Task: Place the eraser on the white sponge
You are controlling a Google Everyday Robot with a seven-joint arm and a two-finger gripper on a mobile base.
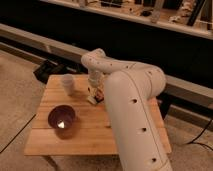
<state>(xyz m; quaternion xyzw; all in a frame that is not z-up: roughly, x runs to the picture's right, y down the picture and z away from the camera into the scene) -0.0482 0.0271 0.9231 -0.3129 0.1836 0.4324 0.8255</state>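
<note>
My gripper (94,93) hangs down from the white arm over the middle back part of the wooden table (85,137). Right under it lies a small cream-white block, the white sponge (91,100). A small dark piece with orange-red marks, the eraser (99,95), shows at the gripper's tip, just right of and touching or nearly touching the sponge. I cannot tell whether the eraser is held or resting. The arm's big forearm hides the table's right half.
A translucent white cup (68,84) stands left of the gripper near the table's back edge. A dark purple bowl (61,119) sits at the front left. A black object (47,70) lies on the floor behind the table's left corner. A dark wall runs behind.
</note>
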